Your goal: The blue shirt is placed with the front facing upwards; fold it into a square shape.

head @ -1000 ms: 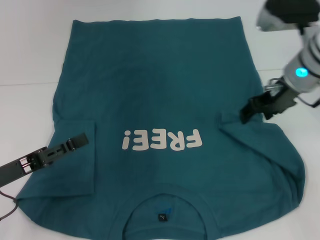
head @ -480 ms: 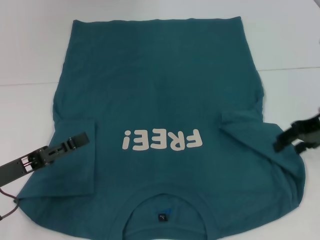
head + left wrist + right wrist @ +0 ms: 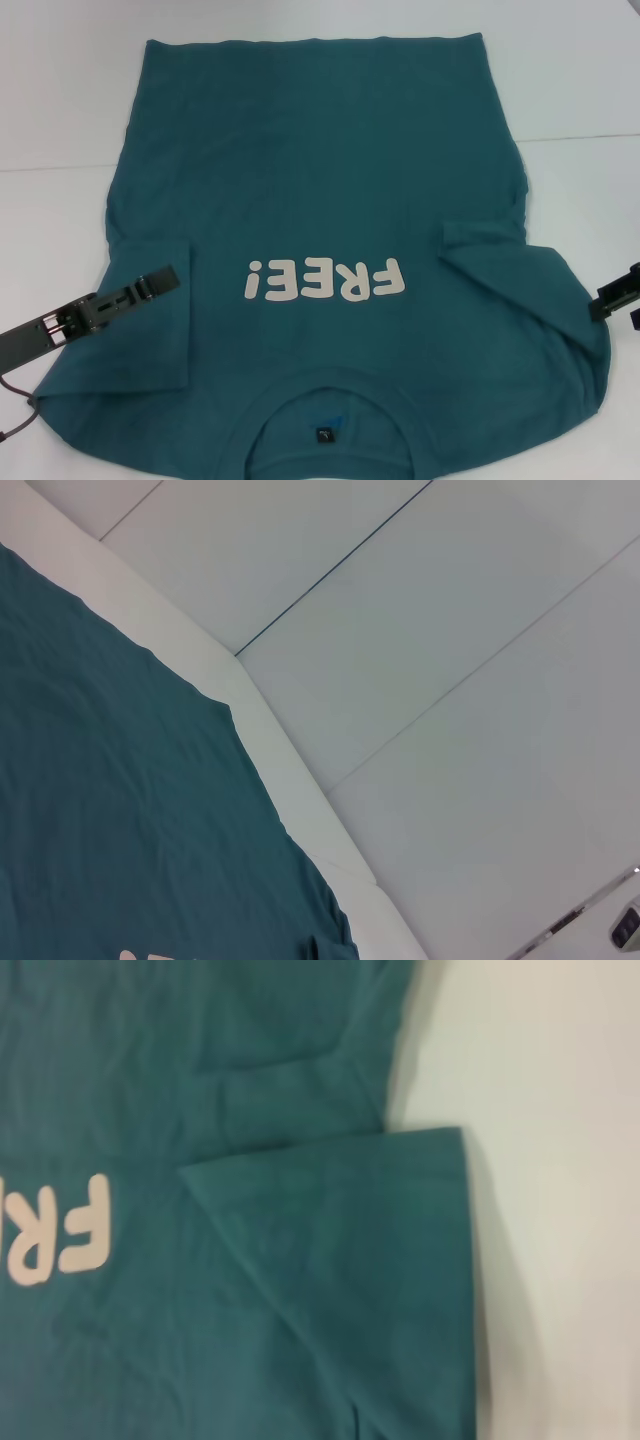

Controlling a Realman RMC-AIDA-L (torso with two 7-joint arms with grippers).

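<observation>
The blue shirt (image 3: 320,180) lies flat on the white table, front up, with its white "FREE!" print (image 3: 325,280) and its collar (image 3: 330,420) toward me. Both sleeves are folded inward onto the body: the left sleeve (image 3: 150,330) and the right sleeve (image 3: 500,260). My left gripper (image 3: 160,280) hovers high over the folded left sleeve. Only the tip of my right gripper (image 3: 612,293) shows, at the picture's right edge just beside the shirt's right side. The right wrist view shows the folded right sleeve (image 3: 380,1260) and the letters "FR" (image 3: 60,1230).
The white table (image 3: 60,100) surrounds the shirt on the left, right and far sides. In the left wrist view the table's edge (image 3: 280,740) runs beside the shirt's hem (image 3: 100,810), with pale wall panels (image 3: 450,680) beyond it.
My right gripper has drawn back from the folded right sleeve's inner corner, down and to the right, to the picture's edge. The sleeve stayed folded. The left arm has not moved.
</observation>
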